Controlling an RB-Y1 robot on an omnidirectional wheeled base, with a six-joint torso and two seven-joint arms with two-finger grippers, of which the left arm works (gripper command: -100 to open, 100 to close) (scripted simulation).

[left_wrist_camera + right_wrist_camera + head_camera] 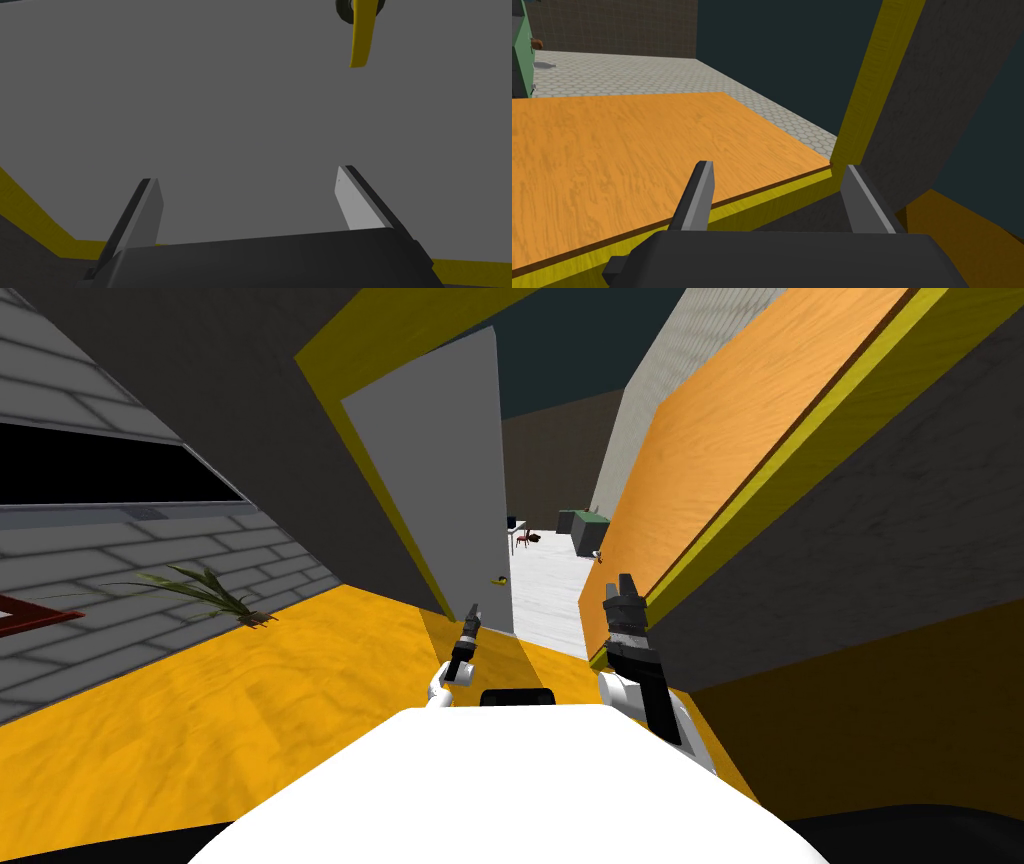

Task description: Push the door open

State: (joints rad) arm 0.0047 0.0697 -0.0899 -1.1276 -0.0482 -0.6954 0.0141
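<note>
A grey door [440, 478] stands partly open inside a yellow frame [322, 398], with a small yellow lever handle [497, 580] near its free edge. My left gripper [473, 613] is held just below that handle, close to the door. In the left wrist view its fingers [150, 210] stand open before the grey door [200, 110], and the yellow handle [361, 35] lies beyond the fingertips. An orange wood-grain door panel [720, 458] is swung open on the right. My right gripper [625, 586] is open beside its edge [637, 150].
Between the two panels a gap shows a white floor [550, 588], a small table [520, 531] and a green cabinet [585, 528]. A potted plant [210, 593] lies by the grey brick wall [150, 578] at left. I stand on an orange floor [250, 688].
</note>
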